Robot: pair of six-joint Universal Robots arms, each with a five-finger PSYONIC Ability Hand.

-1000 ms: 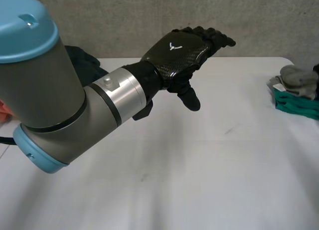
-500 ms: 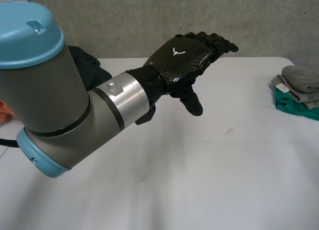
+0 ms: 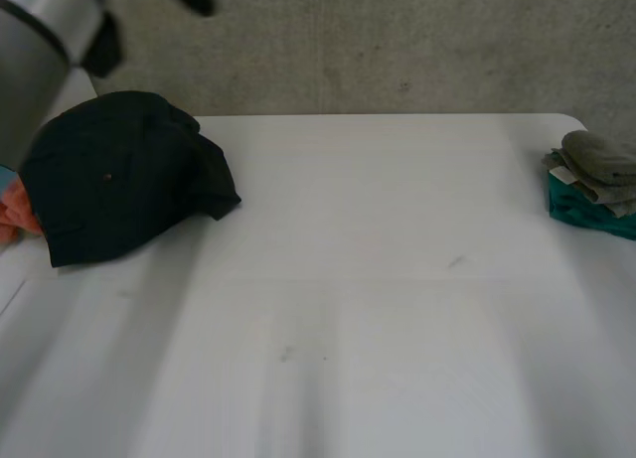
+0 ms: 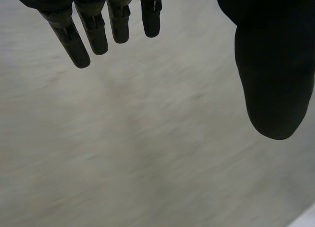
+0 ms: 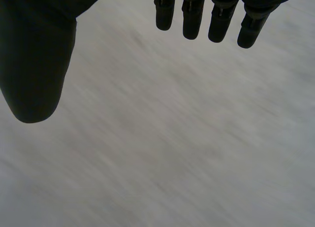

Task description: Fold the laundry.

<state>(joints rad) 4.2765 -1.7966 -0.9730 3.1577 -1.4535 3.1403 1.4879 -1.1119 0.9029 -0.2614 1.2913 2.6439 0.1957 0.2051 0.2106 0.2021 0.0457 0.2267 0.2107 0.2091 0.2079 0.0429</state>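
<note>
On the table [image 3: 397,279], dark laundry [image 3: 119,175] — left hand [image 4: 275,64], right hand [image 5: 34,54]: fingers straight (empty).

Dark cloth [image 3: 119,180]: soft, matt, rumpled. Table [image 3: 378,279]: white, smooth, matt. Wall [image 3: 397,41]: grey, rough, concrete-like. Grey cloth [image 3: 598,160] on teal cloth [image 3: 581,208], both matt. Left arm [image 3: 38,21]: silvery metal. Left hand [image 4: 275,64], right hand [image 5: 34,54]: black, matt, plastic-looking.
</note>
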